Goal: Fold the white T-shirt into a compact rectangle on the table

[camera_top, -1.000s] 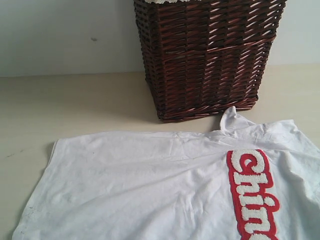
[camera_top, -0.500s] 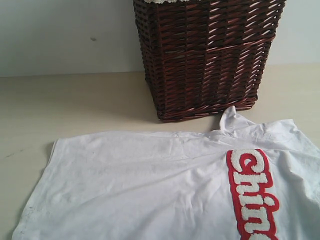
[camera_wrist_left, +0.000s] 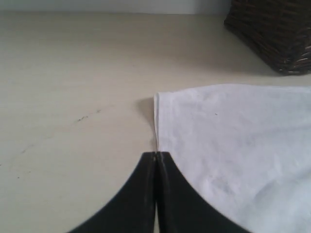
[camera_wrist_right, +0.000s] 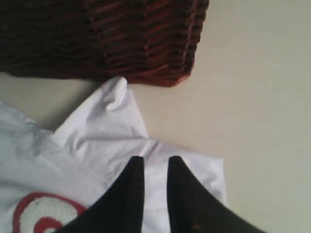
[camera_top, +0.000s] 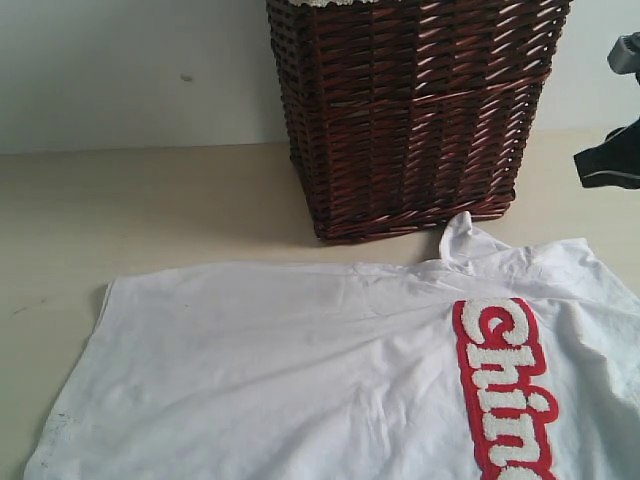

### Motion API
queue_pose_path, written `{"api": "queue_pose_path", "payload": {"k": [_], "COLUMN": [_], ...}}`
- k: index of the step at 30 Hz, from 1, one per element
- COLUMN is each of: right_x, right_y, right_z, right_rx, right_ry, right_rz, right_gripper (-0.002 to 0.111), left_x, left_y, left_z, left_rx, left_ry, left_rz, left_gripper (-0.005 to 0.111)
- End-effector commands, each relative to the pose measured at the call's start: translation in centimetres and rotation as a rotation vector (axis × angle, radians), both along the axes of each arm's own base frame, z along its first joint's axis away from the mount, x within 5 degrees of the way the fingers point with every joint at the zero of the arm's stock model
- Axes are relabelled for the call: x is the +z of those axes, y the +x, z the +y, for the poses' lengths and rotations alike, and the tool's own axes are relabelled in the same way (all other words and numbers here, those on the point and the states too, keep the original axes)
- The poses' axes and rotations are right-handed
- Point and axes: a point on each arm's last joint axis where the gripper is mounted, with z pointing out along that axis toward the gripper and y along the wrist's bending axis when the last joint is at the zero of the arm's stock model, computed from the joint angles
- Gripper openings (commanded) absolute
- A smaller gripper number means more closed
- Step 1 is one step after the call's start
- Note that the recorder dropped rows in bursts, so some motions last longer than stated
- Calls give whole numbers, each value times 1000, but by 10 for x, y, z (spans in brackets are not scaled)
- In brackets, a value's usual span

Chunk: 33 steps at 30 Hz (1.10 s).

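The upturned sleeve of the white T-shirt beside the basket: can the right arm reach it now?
Probably yes. The right end effector hovers over the white T-shirt close to that sleeve, with nothing between them; the basket stands just behind it.

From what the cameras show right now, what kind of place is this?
Probably an indoor laundry-folding workbench for a robot: a white T-shirt lies spread on a beige table, a dark wicker basket stands beyond it by a plain wall, and the right gripper hovers above.
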Motion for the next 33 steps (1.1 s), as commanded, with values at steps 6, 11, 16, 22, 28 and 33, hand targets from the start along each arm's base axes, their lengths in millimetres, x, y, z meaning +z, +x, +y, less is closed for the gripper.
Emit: {"api": "queue_pose_path", "payload": {"k": [6, 11, 16, 22, 28, 33], "right_x": [-77, -119, -145, -149, -146, -126], "right_y": [32, 33, 38, 53, 58, 57], "right_z": [10, 1, -12, -31, -36, -33], "right_rx": [417, 407, 350, 186, 142, 158], "right_ry": [-29, -90, -198, -341, -395, -377], "right_rz": [66, 195, 214, 100, 50, 26], "right_gripper": [0, 0, 0, 0, 0, 13], "left_x": [0, 0, 0, 0, 0, 0], "left_y": [0, 0, 0, 0, 0, 0], "left_z": [0, 0, 0, 0, 0, 0], "left_rx": [0, 0, 0, 0, 0, 0], "left_ry": [-7, -7, -7, -7, -7, -7], "left_rz": [-4, -4, -4, -4, -4, -4], "left_gripper": [0, 0, 0, 0, 0, 0]}}
